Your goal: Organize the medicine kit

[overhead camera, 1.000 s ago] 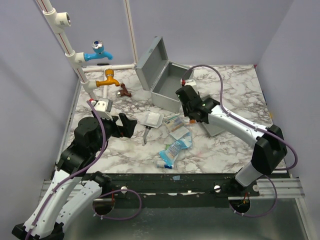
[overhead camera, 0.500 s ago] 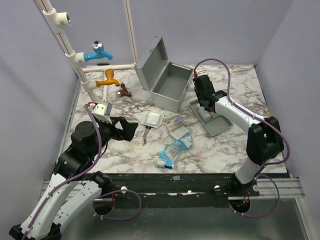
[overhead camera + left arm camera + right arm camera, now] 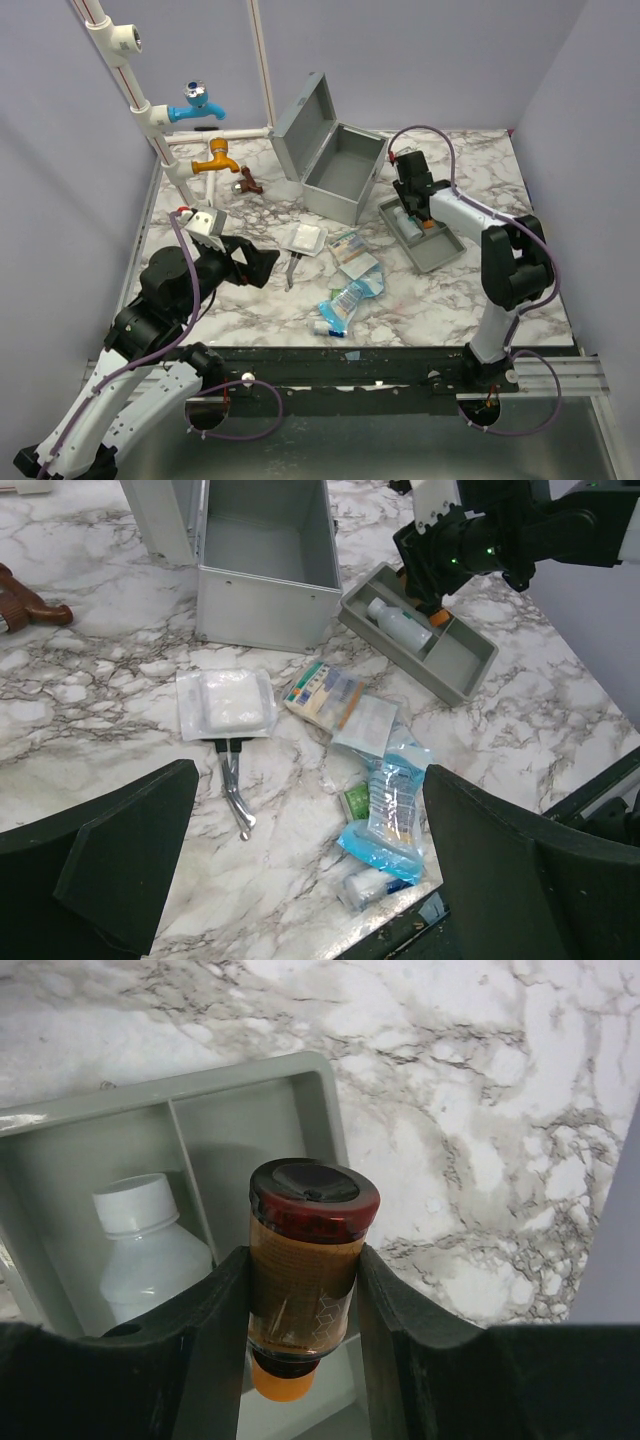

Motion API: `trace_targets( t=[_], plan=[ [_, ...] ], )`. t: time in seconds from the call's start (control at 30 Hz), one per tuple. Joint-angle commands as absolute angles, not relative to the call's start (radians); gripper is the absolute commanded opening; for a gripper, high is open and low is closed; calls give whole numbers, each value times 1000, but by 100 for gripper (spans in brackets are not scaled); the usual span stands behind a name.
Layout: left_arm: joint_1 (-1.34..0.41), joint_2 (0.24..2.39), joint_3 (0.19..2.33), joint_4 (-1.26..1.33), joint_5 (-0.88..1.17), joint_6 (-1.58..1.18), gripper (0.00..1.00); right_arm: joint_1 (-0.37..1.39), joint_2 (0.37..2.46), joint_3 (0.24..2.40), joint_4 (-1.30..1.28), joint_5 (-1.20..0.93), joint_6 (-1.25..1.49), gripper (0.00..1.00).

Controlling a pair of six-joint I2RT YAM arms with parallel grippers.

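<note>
Medicine kit [image 3: 345,165] stood at the back of the marble table [image 3: 450,300], lid swung up and leaning to the left, box open. Its grey tray [image 3: 470,660] lay out on the table just right of the box, set at an angle.

Right gripper [image 3: 303,1255] was clamped on an amber bottle [image 3: 303,1290] with an orange cap, held over a tray compartment. We could not tell whether the bottle touched the tray floor. A white bottle [image 3: 150,1245] lay in the neighbouring compartment, across the divider.

Left gripper [image 3: 258,262] hung above the left side of the table, fingers spread wide, holding nothing.

In front of the box we noted a gauze packet [image 3: 225,702], scissors [image 3: 233,790] just beside it, flat packets [image 3: 340,705] and a blue pouch [image 3: 390,810] nearer the table edge.
</note>
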State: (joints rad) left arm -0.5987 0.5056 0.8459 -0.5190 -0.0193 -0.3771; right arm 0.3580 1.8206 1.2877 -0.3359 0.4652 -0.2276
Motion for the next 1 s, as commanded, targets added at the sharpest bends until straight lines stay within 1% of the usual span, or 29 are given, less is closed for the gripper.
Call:
trace_targets(
  t=[0.0, 0.37, 0.5, 0.73, 0.83, 0.97],
  plan=[
    [-613, 496, 843, -527, -50, -364, 99, 350, 1876, 1312, -298, 422, -291, 24],
    [-629, 506, 845, -529, -54, -360, 99, 327, 1928, 1315, -298, 382, -317, 27],
    [-632, 507, 844, -529, -55, -360, 99, 327, 1921, 1307, -308, 377, -313, 34],
    [-631, 507, 844, -530, -57, -360, 98, 327, 1907, 1331, -328, 429, -302, 41],
    [-631, 509, 844, -529, -55, -360, 98, 327, 1889, 1328, -326, 425, -304, 49],
    [-632, 508, 844, -530, -57, -360, 99, 327, 1872, 1330, -328, 426, -295, 53]
  ],
)
